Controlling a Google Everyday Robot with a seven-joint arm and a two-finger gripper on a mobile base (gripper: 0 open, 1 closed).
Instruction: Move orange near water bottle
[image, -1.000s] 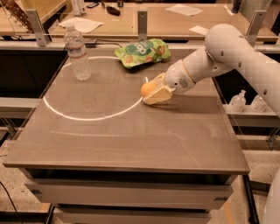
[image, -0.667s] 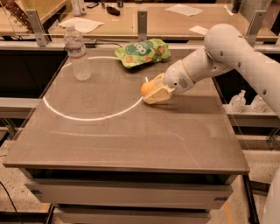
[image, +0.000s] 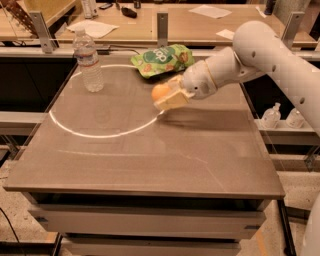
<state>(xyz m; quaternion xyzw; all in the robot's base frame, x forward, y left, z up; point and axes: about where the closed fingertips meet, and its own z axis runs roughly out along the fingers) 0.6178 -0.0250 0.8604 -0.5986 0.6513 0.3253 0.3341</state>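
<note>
The hand (image: 169, 96) is gripping the orange (image: 159, 92), fingers closed around it, over the centre-right of the desk (image: 150, 160). The orange appears to be riding just above the surface, though contact is hard to judge. The water bottle (image: 88, 62) is standing upright at back-left, well apart from the orange. The green snack bag (image: 162, 60) is lying just behind the hand.

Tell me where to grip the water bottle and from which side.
Take the water bottle sideways around its ribbed body, from the side facing the middle of the table: it stands upright, tall and round, with nothing beside it there. The gripper, shut on the orange, hangs over the table beside the green bag.
</note>
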